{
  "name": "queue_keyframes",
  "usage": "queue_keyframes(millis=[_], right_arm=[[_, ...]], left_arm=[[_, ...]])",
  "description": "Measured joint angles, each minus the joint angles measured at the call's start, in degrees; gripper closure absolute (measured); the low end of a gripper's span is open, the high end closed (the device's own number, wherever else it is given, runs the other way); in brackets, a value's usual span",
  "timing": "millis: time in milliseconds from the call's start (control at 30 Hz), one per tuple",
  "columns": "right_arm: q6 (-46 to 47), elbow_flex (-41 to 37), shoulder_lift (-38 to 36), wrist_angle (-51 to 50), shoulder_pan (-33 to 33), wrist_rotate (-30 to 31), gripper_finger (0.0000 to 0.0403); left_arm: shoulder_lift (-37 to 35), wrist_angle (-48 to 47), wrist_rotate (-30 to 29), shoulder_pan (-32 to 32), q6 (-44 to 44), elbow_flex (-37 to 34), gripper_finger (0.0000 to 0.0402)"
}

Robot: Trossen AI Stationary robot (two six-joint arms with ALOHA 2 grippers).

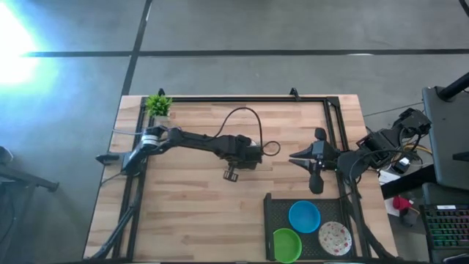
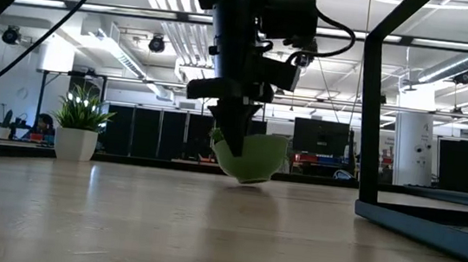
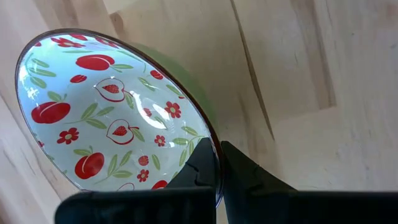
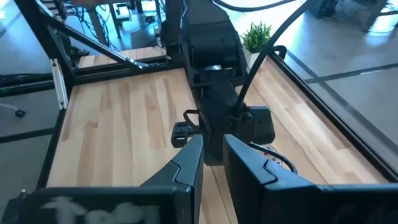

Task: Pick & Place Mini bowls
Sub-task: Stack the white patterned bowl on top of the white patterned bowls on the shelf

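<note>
three mini bowls sat in the black tray (image 1: 272, 202) at the bench's near right corner: a blue bowl (image 1: 303, 216), a plain green bowl (image 1: 286, 244) and a white speckled bowl (image 1: 334, 238), close together. a fourth bowl (image 3: 112, 118), green outside with a white inside printed in red fruit and flowers, was pinched by its rim in the left gripper (image 3: 217, 165), whose jaws were closed tight on the thin edge. that bowl (image 2: 249, 157) hung tilted just above the wood near the middle of the bench (image 1: 183, 213), hidden under the arm from above. the right gripper (image 4: 211, 158) hovered near the bench's right edge, beyond the tray, its jaws a narrow way apart with nothing between them, pointing toward the left arm. a small potted plant (image 1: 157, 105) stood at the far left corner.
</note>
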Motion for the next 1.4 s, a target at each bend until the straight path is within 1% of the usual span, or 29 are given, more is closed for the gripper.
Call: queue_keyframes(millis=[433,700,967,1200,1400], right_arm=[[-0.54,0.0,-2.42,-0.1,0.0,-0.02,0.0344],[-1.73,0.0,-2.48,-0.1,0.0,-0.02,0.0344],[-1.72,0.01,-2.53,-0.1,0.0,-0.04,0.0344],[-1.73,0.0,-2.53,-0.12,0.0,-0.07,0.0344],[-1.73,0.0,-2.53,-0.12,0.0,-0.09,0.0344]], left_arm=[[0.13,0.44,0.02,-0.26,-3.04,-0.06,0.04],[0.51,1.48,1.19,-0.46,-4.53,-0.17,0.04],[1.44,1.62,0.39,-0.96,-4.92,-0.11,0.0399],[1.33,2.0,1.95,-1.01,-4.92,-0.15,0.0363],[1.33,2.44,1.84,-1.38,-4.92,-0.06,0.0356]])
